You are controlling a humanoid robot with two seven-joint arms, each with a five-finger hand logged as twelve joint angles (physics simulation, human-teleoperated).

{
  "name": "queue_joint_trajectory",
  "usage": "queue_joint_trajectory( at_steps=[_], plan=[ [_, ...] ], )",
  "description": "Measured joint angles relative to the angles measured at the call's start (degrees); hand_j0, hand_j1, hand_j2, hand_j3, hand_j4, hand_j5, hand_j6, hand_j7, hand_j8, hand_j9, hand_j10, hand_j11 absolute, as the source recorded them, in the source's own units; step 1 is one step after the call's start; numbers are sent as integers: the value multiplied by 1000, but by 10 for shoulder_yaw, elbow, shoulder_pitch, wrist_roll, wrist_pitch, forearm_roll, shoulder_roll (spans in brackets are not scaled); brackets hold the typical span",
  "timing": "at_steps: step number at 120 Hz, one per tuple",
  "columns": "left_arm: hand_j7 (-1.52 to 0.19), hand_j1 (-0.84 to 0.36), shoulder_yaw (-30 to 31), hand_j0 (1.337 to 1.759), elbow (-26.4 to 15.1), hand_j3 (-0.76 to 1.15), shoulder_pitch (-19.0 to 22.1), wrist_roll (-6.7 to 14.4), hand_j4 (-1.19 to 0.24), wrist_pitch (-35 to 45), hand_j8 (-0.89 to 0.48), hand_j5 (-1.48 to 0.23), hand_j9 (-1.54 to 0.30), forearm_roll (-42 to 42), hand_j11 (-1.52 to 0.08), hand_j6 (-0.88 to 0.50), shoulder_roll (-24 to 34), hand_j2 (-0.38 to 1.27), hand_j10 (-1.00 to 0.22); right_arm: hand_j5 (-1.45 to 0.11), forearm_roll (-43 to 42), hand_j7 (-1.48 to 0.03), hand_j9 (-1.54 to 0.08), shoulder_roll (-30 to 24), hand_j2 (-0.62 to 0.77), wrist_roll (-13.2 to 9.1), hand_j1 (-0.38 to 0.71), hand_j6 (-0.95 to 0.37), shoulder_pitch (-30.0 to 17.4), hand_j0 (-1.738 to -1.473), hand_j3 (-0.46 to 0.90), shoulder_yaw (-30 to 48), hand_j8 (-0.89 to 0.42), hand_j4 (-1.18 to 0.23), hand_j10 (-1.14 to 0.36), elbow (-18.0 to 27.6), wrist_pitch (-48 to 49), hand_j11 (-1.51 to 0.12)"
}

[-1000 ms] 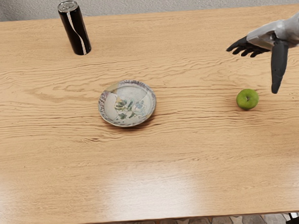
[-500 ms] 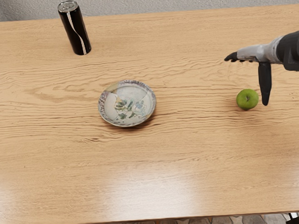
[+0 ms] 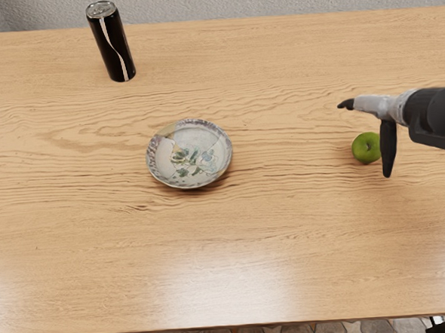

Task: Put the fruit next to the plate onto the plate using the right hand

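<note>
My right hand [image 3: 380, 115] is dropping lower and closer than a second ago. My fingers [image 3: 388, 149] are spreading apart, gripping nothing, one hanging just beside the small round green apple [image 3: 365, 148], so the grasp is nearing. I am counting one apple, one patterned ceramic plate [image 3: 152, 159] well beyond my fingertips, and one black drink can [image 3: 110, 41] farther still.
</note>
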Motion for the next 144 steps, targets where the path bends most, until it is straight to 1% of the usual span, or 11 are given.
queue_joint_trajectory(
  at_steps=[21,34,48,76,108,131,144],
  plan=[
    [-318,55,0,1658,0,0,0,0,-245,0,-245,-318,-318,0,-318,-245,0,49,-245,-47,-29,-46,-46,20,-5,0,-308,-43,-16,-1658,0,-2,-41,-40,-39,-24,-10,-46],
    [-318,55,0,1658,0,0,0,0,-245,0,-245,-318,-318,0,-318,-245,0,49,-245,-49,-44,-48,-48,42,-5,0,-307,-44,-25,-1658,0,-2,-43,-42,-41,-60,-22,-48],
    [-318,55,0,1658,0,0,0,0,-245,0,-245,-318,-318,0,-318,-245,0,49,-245,-104,-49,-103,-104,63,-14,0,-255,-87,-34,-1658,0,-1,-85,-84,-83,-85,-31,-104],
    [-318,55,0,1658,0,0,0,0,-245,0,-245,-318,-318,0,-318,-245,0,49,-245,-190,-65,-189,-190,73,-27,0,-176,-153,-63,-1658,0,-3,-151,-150,-149,-91,-87,-189],
    [-318,55,0,1658,0,0,0,0,-245,0,-245,-318,-318,0,-318,-245,0,49,-245,-281,-72,-280,-281,76,-40,0,-93,-222,-88,-1658,0,-3,-221,-220,-219,-95,-113,-280],
    [-318,55,0,1658,0,0,0,0,-245,0,-245,-318,-318,0,-318,-245,0,49,-245,-318,-73,-317,-317,76,-46,0,-59,-251,-100,-1658,0,-4,-249,-248,-248,-96,-122,-317],
    [-318,55,0,1658,0,0,0,0,-245,0,-245,-318,-318,0,-318,-245,0,49,-245,-328,-74,-327,-328,76,-47,0,-49,-259,-102,-1658,0,-4,-257,-256,-256,-103,-127,-328]
  ],
)
